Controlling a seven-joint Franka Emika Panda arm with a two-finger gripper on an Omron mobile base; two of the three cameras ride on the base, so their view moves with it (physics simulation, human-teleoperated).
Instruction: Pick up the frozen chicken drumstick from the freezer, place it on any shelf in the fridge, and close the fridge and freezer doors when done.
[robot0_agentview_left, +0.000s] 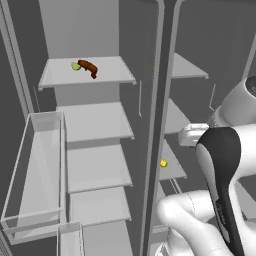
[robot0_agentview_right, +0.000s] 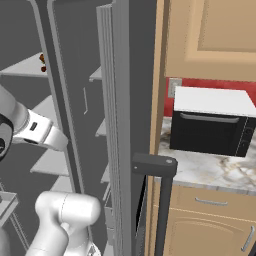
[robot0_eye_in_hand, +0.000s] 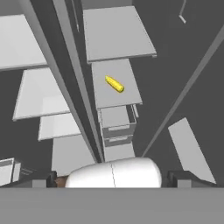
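The drumstick (robot0_agentview_left: 88, 67) lies on the top fridge shelf (robot0_agentview_left: 112, 75), beside a green fruit (robot0_agentview_left: 75, 66). The end effector (robot0_eye_in_hand: 114, 178), fingers apart and empty, faces the freezer (robot0_eye_in_hand: 114, 83) shelves, well away.

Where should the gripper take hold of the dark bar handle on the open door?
Take the dark bar handle probably on its straight upright stretch below the top bracket: it's slim and vertical, so come from the front, jaws level across it.

To my right I saw a black microwave (robot0_agentview_right: 212, 131) on a marble counter (robot0_agentview_right: 200, 172), red backsplash (robot0_agentview_right: 210, 84), tan wood cabinets (robot0_agentview_right: 210, 35) above and below.
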